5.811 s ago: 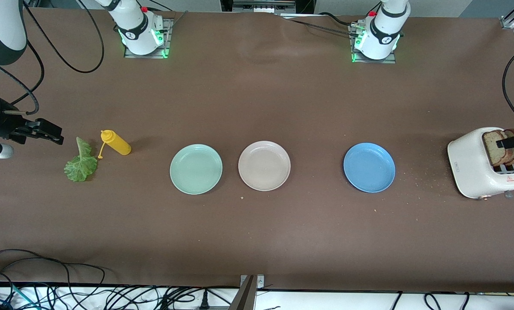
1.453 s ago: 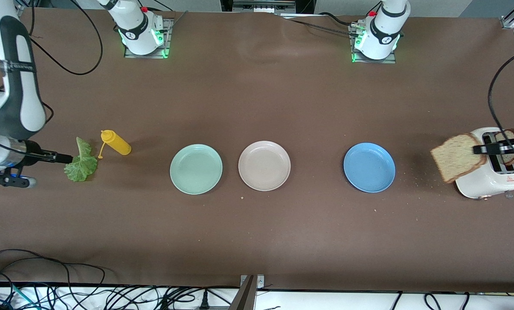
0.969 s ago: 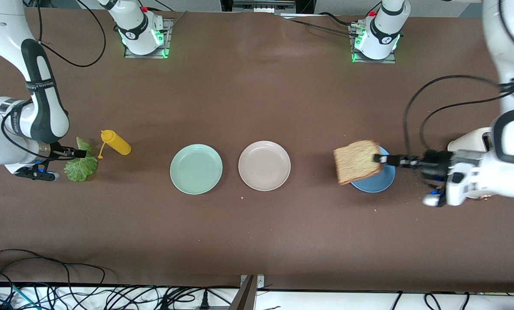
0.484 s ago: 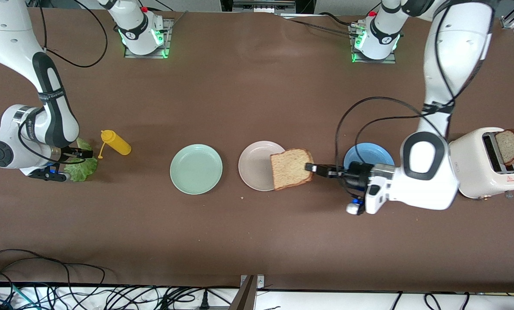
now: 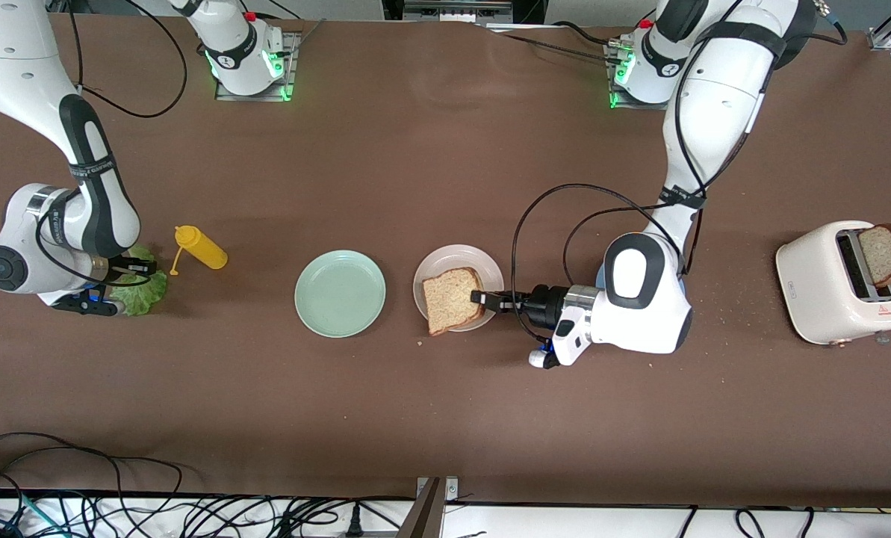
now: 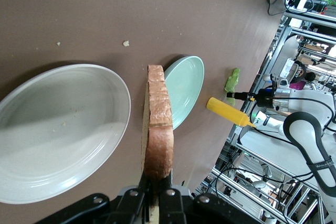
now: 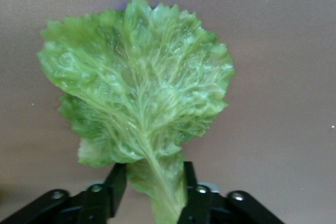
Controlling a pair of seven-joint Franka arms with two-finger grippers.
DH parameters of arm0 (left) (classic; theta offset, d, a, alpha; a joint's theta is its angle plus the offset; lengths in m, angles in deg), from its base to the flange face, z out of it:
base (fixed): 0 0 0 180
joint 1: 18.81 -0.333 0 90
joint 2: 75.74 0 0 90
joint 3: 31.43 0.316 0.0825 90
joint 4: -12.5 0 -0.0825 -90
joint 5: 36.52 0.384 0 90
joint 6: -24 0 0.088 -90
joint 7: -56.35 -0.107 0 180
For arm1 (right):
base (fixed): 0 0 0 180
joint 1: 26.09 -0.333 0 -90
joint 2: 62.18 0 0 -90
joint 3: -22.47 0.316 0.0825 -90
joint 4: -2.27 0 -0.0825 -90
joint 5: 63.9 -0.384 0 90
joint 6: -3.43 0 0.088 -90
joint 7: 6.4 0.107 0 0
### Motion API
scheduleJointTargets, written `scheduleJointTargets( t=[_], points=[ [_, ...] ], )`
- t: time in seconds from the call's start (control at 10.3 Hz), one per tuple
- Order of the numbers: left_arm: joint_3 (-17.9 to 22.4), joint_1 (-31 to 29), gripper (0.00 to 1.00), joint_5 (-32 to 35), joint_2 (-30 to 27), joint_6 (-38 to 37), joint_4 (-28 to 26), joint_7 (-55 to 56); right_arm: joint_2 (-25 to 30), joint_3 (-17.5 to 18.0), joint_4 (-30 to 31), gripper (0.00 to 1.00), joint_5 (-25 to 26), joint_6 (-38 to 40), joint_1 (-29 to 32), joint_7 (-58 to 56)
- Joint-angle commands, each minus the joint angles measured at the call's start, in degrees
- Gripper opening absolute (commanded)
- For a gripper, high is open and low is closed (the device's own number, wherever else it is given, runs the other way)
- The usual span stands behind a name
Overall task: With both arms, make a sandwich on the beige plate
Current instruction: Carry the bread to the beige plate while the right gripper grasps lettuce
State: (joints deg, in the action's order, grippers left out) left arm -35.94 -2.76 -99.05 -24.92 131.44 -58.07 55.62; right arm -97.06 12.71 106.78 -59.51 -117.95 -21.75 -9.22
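Observation:
A brown bread slice [image 5: 449, 299] hangs tilted over the beige plate [image 5: 445, 258], at the edge toward the right arm's end. My left gripper [image 5: 482, 297] is shut on the slice's edge. In the left wrist view the slice [image 6: 157, 129] stands edge-on beside the plate [image 6: 58, 129], pinched at my left gripper [image 6: 155, 179]. Whether it touches the plate I cannot tell. The green lettuce leaf [image 5: 143, 290] lies on the table at the right arm's end. My right gripper [image 5: 143, 267] is low over it. In the right wrist view my right gripper [image 7: 152, 174] is closing on the stalk of the leaf [image 7: 136, 87].
A mint green plate [image 5: 340, 293] sits beside the beige one toward the right arm's end. A yellow squeeze bottle [image 5: 202, 249] lies close to the lettuce. A white toaster [image 5: 837, 284] at the left arm's end holds another bread slice [image 5: 884, 254].
My left arm carried the bread slice from the toaster to over the beige plate and lowered it. My right gripper's fingers began to close around the lettuce stalk.

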Motion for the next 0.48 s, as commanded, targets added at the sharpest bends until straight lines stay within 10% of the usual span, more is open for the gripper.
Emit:
scheduleJointTargets(
  t=[0.0,0.39],
  points=[
    [0.82,1.25,0.00,-2.42,1.56,1.89,0.87,-1.63,0.69,0.35,0.26,0.09,0.53,-0.08,0.41,-0.96],
    [0.91,2.75,0.00,-1.90,1.74,2.08,-0.97,-1.82,4.27,0.44,-0.44,0.00,0.62,2.19,0.41,-2.10]
  ],
)
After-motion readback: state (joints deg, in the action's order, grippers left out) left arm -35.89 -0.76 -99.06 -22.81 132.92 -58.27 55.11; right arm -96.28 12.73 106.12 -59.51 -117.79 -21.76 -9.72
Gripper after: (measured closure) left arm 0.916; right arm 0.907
